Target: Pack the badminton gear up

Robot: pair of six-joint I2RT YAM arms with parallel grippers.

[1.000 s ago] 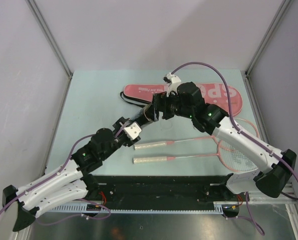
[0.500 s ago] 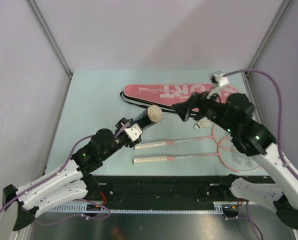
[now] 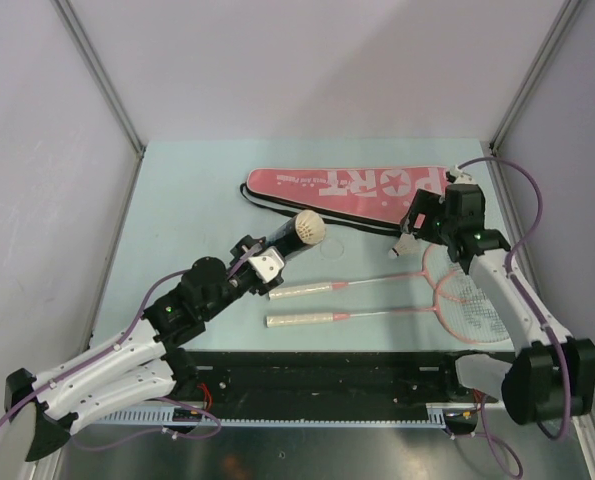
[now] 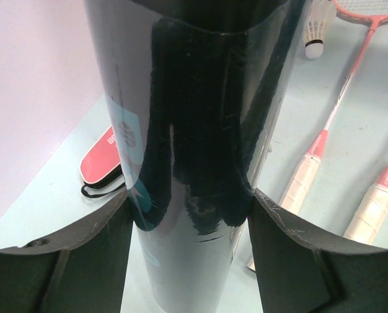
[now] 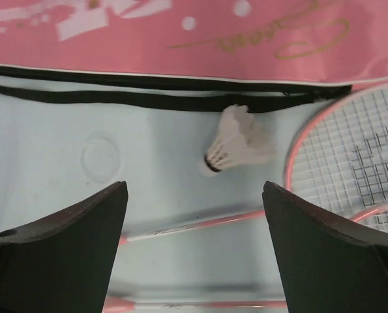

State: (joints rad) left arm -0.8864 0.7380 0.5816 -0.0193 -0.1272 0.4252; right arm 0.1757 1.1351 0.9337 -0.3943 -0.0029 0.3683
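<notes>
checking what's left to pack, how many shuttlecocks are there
2. One shuttlecock sits in the mouth of the black tube held in the left gripper; the other shuttlecock lies on the table by the racket heads. More may hide inside the tube.

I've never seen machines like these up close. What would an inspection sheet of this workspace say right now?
Surface: pale green table, with one clear round lid lying on it.
Job's things: pink racket bag at the back; two rackets side by side nearer the arms; loose shuttlecock lying by the racket heads; black tube with another shuttlecock at its mouth.
Clutter: nothing seen.
Grippers: left gripper closed on the black tube; right gripper open above the loose shuttlecock.
Cables: a purple cable runs along each arm.
Surroundings: pale walls, metal corner posts.
</notes>
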